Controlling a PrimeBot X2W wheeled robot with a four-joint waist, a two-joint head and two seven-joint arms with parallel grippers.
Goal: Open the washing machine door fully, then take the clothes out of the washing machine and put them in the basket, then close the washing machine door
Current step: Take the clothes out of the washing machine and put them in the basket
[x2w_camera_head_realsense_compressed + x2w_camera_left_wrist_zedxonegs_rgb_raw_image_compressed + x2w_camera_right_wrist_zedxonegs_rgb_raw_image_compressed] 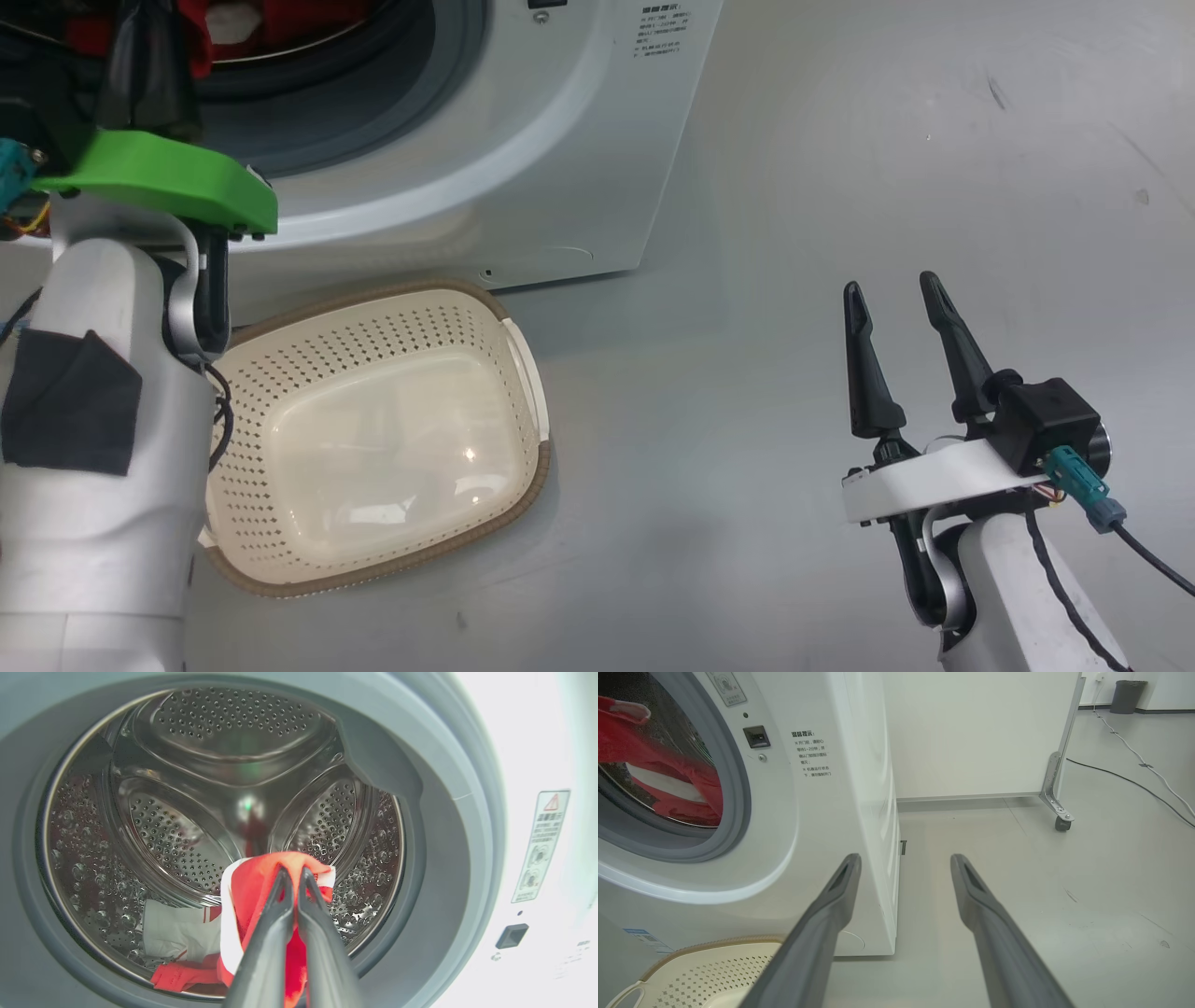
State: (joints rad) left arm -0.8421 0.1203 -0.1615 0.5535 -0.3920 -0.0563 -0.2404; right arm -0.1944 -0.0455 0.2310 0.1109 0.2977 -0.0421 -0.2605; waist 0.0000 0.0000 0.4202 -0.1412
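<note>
The white washing machine (560, 140) has its drum mouth uncovered; the washing machine door is out of view. In the left wrist view my left gripper (294, 872) is shut on the red clothes (261, 877), a fold with a white band lifted inside the steel drum. More red and white fabric (182, 933) lies on the drum bottom. From the head, the left gripper (149, 65) reaches into the opening beside the red clothes (280, 19). The cream basket (523, 373) sits on the floor below the opening, with nothing in it. My right gripper (892, 289) hovers open over the floor, right of the washer.
In the right wrist view the washing machine (822, 812) fills the left, with the basket's rim (714, 947) below it. A white panel on a castor (1059, 821), floor cables (1134, 779) and a dark bin (1127, 695) stand behind on the right.
</note>
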